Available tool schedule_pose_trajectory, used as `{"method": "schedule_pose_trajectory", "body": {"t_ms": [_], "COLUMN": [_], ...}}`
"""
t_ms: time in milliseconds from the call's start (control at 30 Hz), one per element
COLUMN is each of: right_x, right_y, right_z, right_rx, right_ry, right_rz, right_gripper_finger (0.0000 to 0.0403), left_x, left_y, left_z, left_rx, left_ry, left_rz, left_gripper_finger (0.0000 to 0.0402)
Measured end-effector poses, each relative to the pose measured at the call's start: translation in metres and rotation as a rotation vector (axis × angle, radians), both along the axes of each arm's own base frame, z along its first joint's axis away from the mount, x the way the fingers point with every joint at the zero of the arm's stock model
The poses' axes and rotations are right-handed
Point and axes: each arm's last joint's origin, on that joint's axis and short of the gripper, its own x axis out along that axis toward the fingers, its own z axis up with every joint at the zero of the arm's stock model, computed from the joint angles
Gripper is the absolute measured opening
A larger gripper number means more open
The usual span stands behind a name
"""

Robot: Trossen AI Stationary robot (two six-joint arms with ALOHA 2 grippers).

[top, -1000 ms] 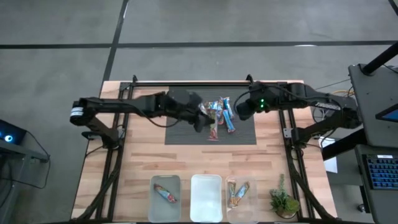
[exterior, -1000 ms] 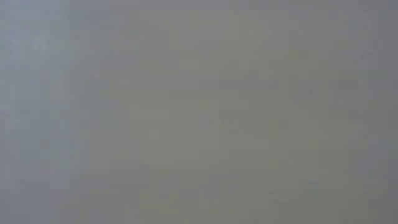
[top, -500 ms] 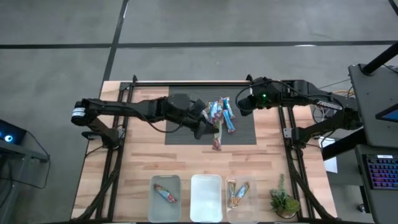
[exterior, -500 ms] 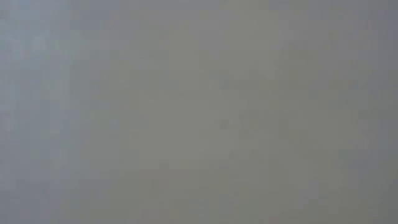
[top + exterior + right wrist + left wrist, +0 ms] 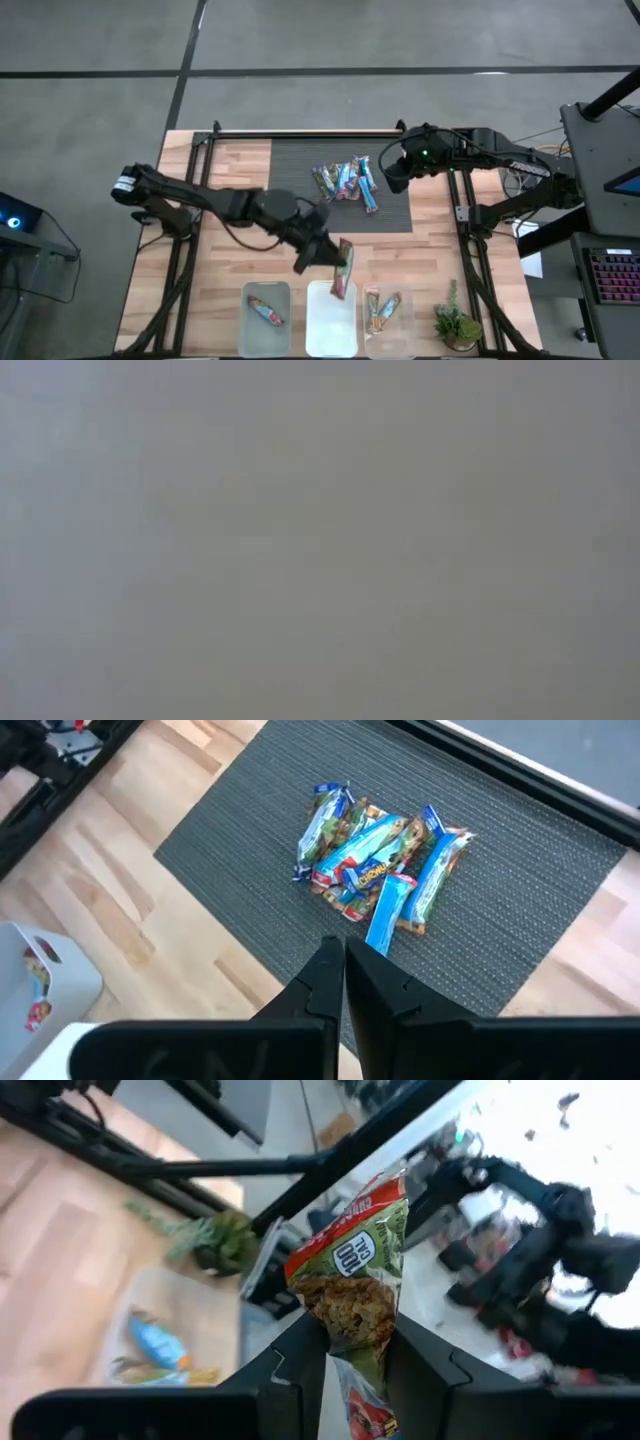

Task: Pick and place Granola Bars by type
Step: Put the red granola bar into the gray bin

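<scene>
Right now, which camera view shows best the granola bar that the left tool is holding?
The left wrist view: the green and red granola bar fills the picture, pinched between the left tool's fingers, label readable. The high view shows it small, above the middle bin. The low view is blank; the right wrist view misses it.

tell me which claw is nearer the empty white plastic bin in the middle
Left. The left claw hangs high up near the empty middle white plastic bin, gripping a red and green wrapped granola bar. The right claw waits far off, beside the dark woven mat.
</scene>
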Motion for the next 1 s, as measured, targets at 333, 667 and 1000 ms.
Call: {"method": "schedule_pose_trajectory", "body": {"t_ms": [333, 667, 1000], "right_x": [-0.007, -0.013, -0.018], "right_y": [0.002, 0.003, 0.005], "right_z": [0.005, 0.009, 0.012], "right_rx": [-0.074, -0.092, -0.076], "right_ry": [0.011, -0.003, -0.025], "right_rz": [0.135, 0.165, 0.171], "right_gripper_finger": [0.0009, 0.0009, 0.0009], "left_x": [-0.009, -0.011, 0.023], "left_y": [-0.034, -0.038, -0.051], "left_z": [0.004, 0.003, -0.029], "left_rx": [-0.058, 0.027, -0.126], "left_ry": [-0.015, -0.05, 0.03], "left_rz": [0.15, 0.223, 0.251], "left_gripper_finger": [0.0076, 0.0076, 0.0076]}}
